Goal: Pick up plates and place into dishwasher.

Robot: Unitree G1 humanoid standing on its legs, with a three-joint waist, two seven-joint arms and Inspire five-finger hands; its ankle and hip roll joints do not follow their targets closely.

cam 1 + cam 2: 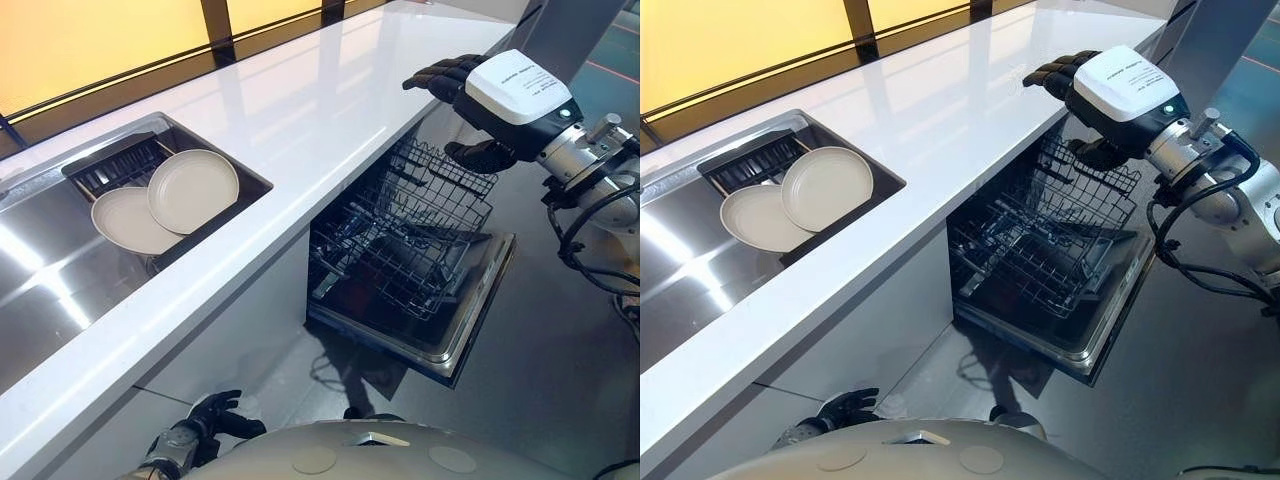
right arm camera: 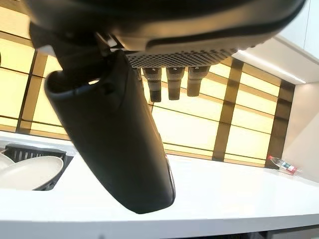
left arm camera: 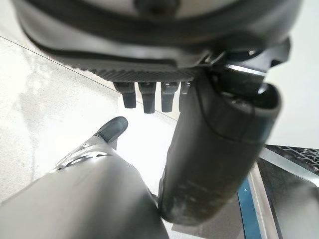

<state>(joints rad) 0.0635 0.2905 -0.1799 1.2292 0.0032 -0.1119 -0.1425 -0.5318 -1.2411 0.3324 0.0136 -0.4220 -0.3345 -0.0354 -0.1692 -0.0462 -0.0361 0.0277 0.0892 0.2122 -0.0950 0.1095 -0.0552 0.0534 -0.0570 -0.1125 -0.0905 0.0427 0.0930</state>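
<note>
The two plates (image 1: 193, 190) lie in the sink (image 1: 50, 275), far from both hands. The right hand (image 1: 450, 78) hangs in the air over the edge of the white counter (image 1: 300, 110), above the dishwasher (image 1: 430, 345). Its fingers are loose and spread apart, not touching the counter. The left hand (image 1: 210, 415) is low down near the floor, under the counter, and its fingers hang loose too.

One plate rests on top of the other and hides part of it. The back of the dishwasher goes under the counter, so it is hard to see.

In the sink, the plates lean on a dark tray (image 1: 115, 165). The dishwasher door (image 1: 485, 290) is down, and two wire racks (image 1: 400, 250) stick out over it.
</note>
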